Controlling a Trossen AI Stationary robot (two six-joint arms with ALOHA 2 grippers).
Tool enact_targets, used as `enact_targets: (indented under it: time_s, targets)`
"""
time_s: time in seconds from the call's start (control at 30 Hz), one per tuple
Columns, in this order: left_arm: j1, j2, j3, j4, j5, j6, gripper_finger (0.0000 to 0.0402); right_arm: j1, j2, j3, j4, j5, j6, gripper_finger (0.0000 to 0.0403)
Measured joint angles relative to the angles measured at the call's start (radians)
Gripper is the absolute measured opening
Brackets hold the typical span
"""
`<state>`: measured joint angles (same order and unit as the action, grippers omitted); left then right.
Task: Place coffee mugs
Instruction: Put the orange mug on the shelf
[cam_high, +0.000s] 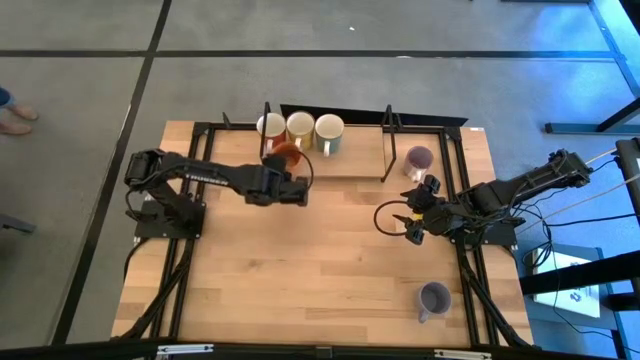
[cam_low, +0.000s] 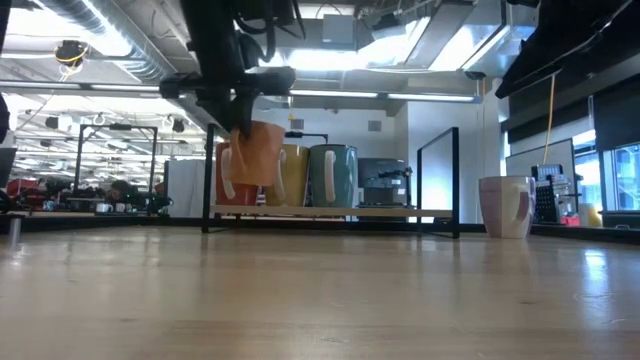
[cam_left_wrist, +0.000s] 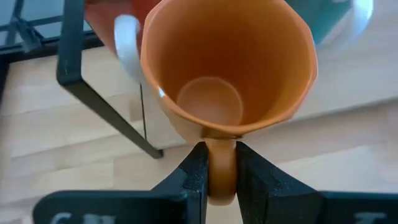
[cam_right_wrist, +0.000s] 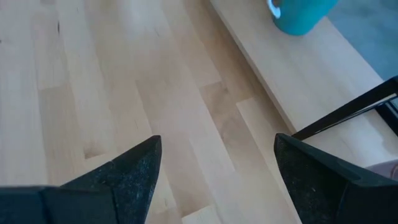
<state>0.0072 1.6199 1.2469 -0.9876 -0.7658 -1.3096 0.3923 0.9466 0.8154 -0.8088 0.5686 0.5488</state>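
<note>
My left gripper (cam_left_wrist: 221, 180) is shut on an orange mug (cam_high: 287, 155), which hangs in the air (cam_low: 262, 155) in front of a low wooden shelf (cam_high: 355, 160) at the table's far edge. Three mugs (cam_high: 300, 127) stand in a row on that shelf; the low view shows their sides as red, yellow and teal (cam_low: 332, 175). One pale purple mug (cam_high: 418, 160) stands at the shelf's right end. Another pale purple mug (cam_high: 434, 298) stands near the table's near right corner. My right gripper (cam_high: 405, 222) is open above bare table, between the two purple mugs. My left gripper pinches the orange mug's side handle (cam_left_wrist: 221, 163) between its two fingers (cam_left_wrist: 196, 177). The fingers come from the table's near side and reach toward the shelf. The mug is lifted clear of the table, roughly upright, its open mouth (cam_left_wrist: 227, 62) up.
Black metal frames (cam_high: 391, 140) stand upright on the shelf at both ends. The right wrist view shows the teal mug (cam_right_wrist: 301, 15) on the shelf's plank. Bare wooden table (cam_high: 300, 270) stretches across the middle and near side. The arm bases sit at the left and right edges.
</note>
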Motion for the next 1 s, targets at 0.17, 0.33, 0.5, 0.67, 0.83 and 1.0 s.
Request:
enact_targets:
  time_s: [0.17,0.33,0.5,0.67,0.83,1.0]
  targets:
    - [0.027,0.008,0.000,0.013,0.007,-0.001,0.0047,0.000,0.000,0.000,0.000,0.000,0.020,0.0298]
    - [0.029,0.031,0.000,0.025,0.014,-0.023,0.0047,0.000,0.000,0.000,0.000,0.008,0.030,0.0298]
    - [0.039,0.031,-0.028,0.040,0.004,-0.069,0.0047,0.000,0.000,0.000,0.000,0.011,0.030,0.0298]
    - [0.039,0.031,-0.053,0.043,0.020,-0.097,0.0047,0.000,0.000,0.000,0.000,0.010,0.030,0.0298]
    - [0.039,0.031,-0.075,0.048,0.017,-0.105,0.0047,0.000,0.000,0.000,0.000,0.008,0.030,0.0298]
    - [0.038,0.031,-0.075,0.052,0.010,-0.103,0.0065,0.000,0.000,0.000,0.000,0.008,0.030,0.0298]
